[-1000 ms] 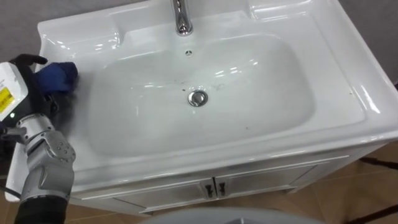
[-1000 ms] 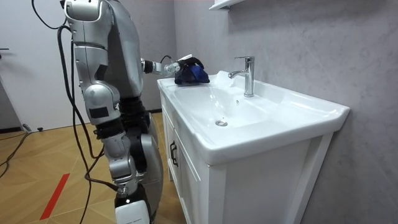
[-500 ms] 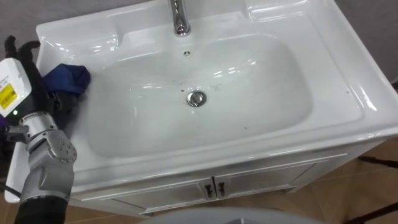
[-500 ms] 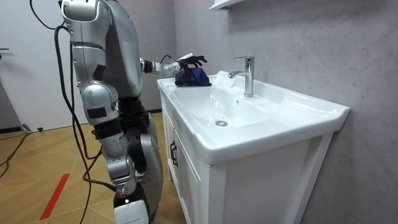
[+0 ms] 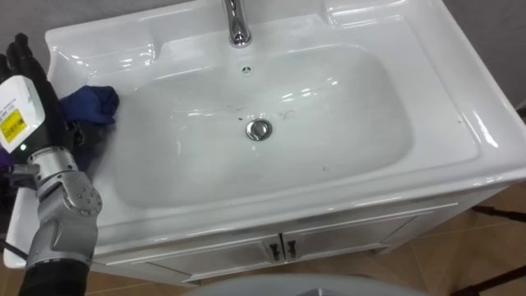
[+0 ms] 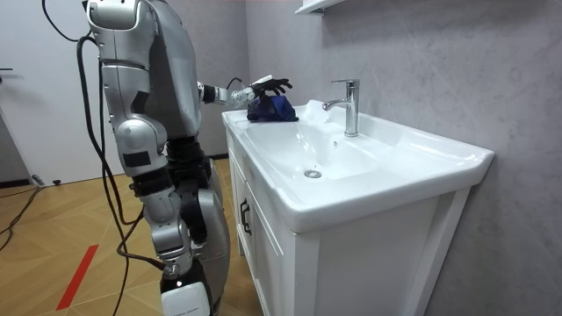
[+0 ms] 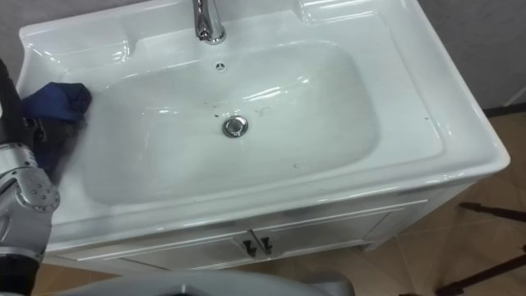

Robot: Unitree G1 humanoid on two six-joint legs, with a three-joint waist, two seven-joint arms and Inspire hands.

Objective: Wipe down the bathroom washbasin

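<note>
The room view showed what the eye views did not. The robot was seen standing upright on the wooden floor (image 6: 53,228) at the left end of the basin (image 5: 345,107), close to the white cabinet (image 6: 351,254) under it. A shelf edge (image 6: 318,6) was seen high on the wall behind the basin. A red strip (image 6: 79,276) was seen on the floor, well away from the basin.

The eye views gave the top-down look. The drain (image 5: 260,129) was seen at the middle of the basin bowl and the faucet (image 5: 237,25) at the basin's back rim. The cabinet door handles (image 5: 280,248) were seen below the basin's front edge.

The left arm was held out nearly level over the basin's back left corner. The left robot hand (image 5: 21,57) was held open with its dark fingers spread and straight, and nothing was grasped.

The right robot hand (image 6: 176,256) was seen hanging low beside the cabinet front, and its state could not be told.

The blue cloth (image 5: 92,102) was seen bunched on the basin's left rim ledge, outside the bowl. It lay just beside and under the left robot hand, on the bowl side of it. Whether the two were touching could not be told.
</note>
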